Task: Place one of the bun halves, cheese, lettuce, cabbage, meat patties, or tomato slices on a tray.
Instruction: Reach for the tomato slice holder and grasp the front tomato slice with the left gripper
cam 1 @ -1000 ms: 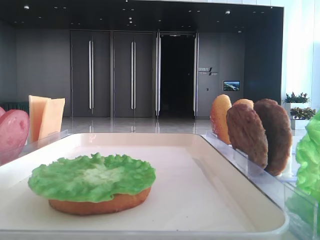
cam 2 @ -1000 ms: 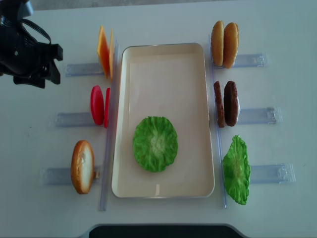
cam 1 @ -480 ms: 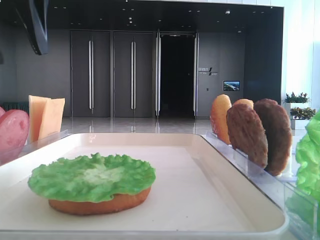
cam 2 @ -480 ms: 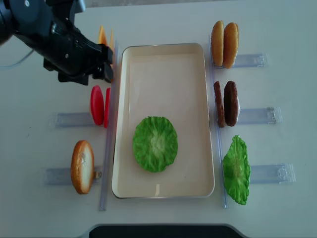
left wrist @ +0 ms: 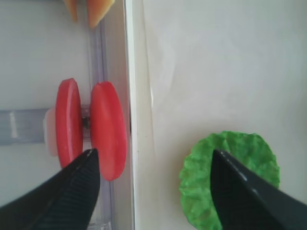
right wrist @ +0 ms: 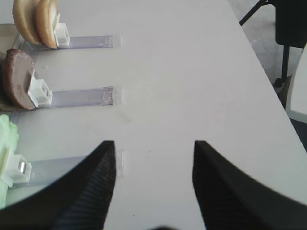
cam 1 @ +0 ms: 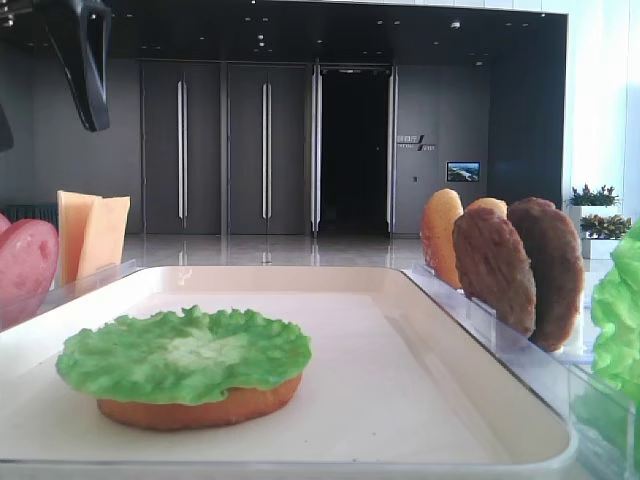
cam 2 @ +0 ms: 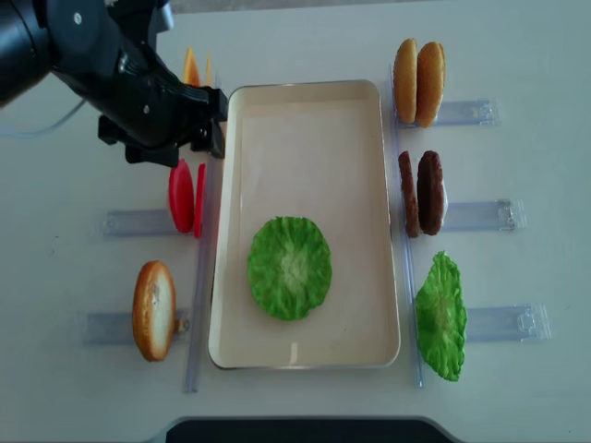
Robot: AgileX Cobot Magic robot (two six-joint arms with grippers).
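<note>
on tray [cam 2: 369, 185], ruffled green lettuce [cam 2: 289, 268]

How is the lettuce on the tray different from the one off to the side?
The lettuce on the tray lies flat, atop a bun half; the lettuce in the rack stands on edge beside the tray. The first shows a round face from overhead, the second a narrow profile. Both are green and frilly.

Lighting: bright, even, soft shadows. Low view: dim hall, window glare at right. Wrist views: near edges blurred.
</note>
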